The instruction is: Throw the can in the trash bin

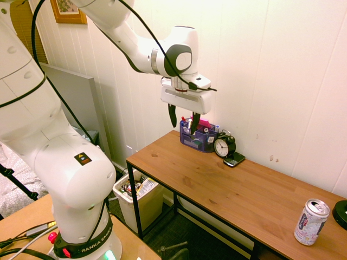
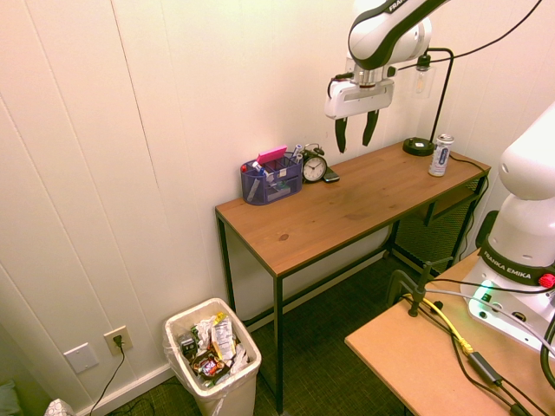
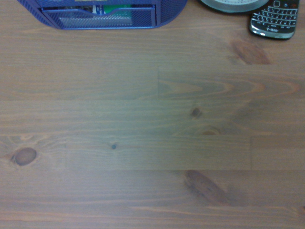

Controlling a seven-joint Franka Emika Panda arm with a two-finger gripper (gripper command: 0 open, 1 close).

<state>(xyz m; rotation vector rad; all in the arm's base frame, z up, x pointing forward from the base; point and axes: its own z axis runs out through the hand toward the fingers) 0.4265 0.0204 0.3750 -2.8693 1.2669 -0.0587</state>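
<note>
We see the can (image 1: 311, 222) upright on the wooden desk (image 1: 233, 184).

Near the first exterior camera, we find the can beside the black lamp base (image 1: 341, 214); farther, the claw (image 1: 184, 122) is open and empty above the desk, and the trash bin (image 1: 142, 208), filled with litter, stands at the desk's other end.
</note>
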